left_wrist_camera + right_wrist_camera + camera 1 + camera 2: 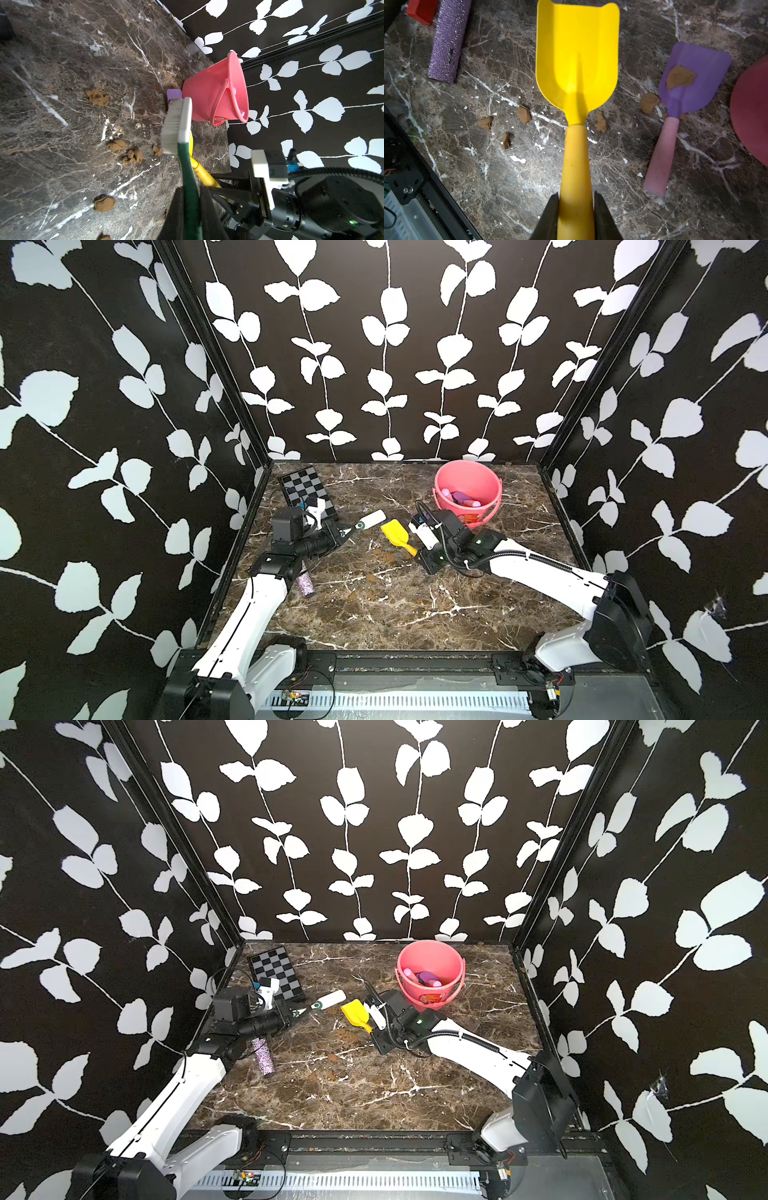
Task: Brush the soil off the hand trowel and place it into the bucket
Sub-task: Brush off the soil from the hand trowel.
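The yellow hand trowel [577, 62] hangs over the table middle, and my right gripper [576, 197] is shut on its handle. Its blade [392, 530] looks clean. My left gripper [191, 189] is shut on the green handle of a white brush [176, 124], whose head [372, 517] sits just left of the blade. Brown soil clumps [524, 114] lie scattered on the marble under the trowel. The pink bucket [469, 477] stands at the back right, behind my right gripper [417, 552], with purple and pink items inside.
A purple trowel [695, 68] with a pink handle lies next to the bucket, a soil smear [680, 76] on its blade. A chessboard [307, 489] sits back left. A glittery purple tube [305, 583] lies by the left arm, with a red block [422, 9] near it.
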`<action>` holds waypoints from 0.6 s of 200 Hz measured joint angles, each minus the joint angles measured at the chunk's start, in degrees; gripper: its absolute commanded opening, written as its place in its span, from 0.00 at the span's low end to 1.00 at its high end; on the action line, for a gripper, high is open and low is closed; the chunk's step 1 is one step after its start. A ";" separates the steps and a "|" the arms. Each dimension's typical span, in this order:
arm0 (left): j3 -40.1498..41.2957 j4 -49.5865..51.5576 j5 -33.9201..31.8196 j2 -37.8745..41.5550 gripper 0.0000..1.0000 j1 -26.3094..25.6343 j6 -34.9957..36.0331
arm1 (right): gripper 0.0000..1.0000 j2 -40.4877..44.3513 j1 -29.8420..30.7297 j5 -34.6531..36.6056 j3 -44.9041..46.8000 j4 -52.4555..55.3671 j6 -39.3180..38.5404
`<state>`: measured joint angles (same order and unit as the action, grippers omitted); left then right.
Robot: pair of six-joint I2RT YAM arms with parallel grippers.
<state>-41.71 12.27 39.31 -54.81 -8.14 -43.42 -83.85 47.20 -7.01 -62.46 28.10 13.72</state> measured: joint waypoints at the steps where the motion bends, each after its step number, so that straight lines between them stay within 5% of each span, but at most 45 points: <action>1: -0.17 0.22 -0.02 0.17 0.00 0.00 0.20 | 0.00 -0.04 0.00 0.07 -0.04 0.11 0.07; 70: -8.31 13.86 -2.10 4.13 0.00 -4.13 18.49 | 0.00 -1.60 -6.75 -3.56 -2.36 3.02 4.07; 120: -14.73 28.74 -13.77 3.91 0.00 -14.38 41.00 | 0.00 -1.44 -12.24 -12.52 -7.63 8.31 4.92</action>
<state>-56.45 41.01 25.54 -50.89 -22.52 -2.42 -85.30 34.96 -19.53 -70.08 36.40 18.63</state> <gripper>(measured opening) 0.117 0.238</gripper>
